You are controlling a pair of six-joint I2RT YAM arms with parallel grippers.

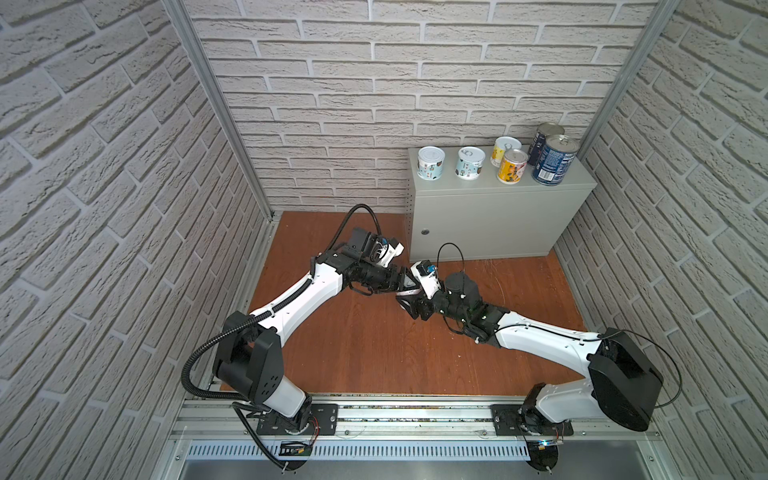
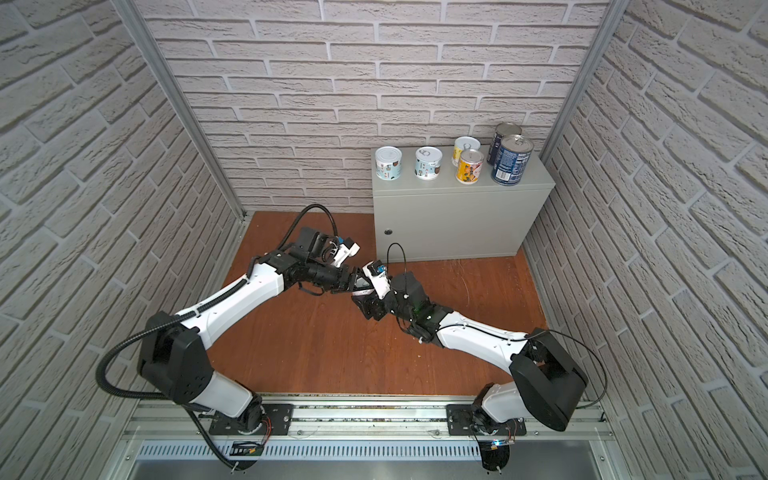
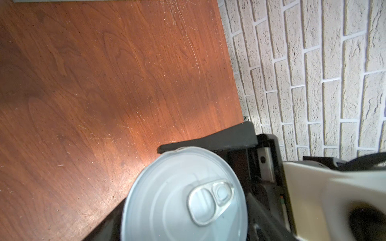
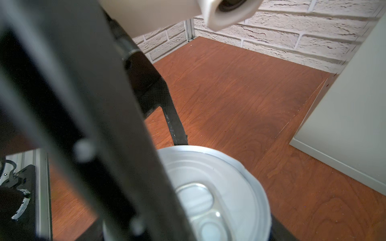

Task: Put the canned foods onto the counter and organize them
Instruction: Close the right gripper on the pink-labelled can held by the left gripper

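I clamp the upright can (image 3: 183,198) in the right gripper (image 1: 409,297), counter (image 1: 498,216) just beyond (left gripper (image 1: 398,283): holding it too).

Robot lab cell: faux-brick wall panels (image 1: 332,83), aluminium base rail (image 1: 395,417)

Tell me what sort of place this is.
Probably a robot test booth dressed as a pantry: brick-pattern walls all round, robot arms bolted to a rail, and cans lined up on a grey cabinet.
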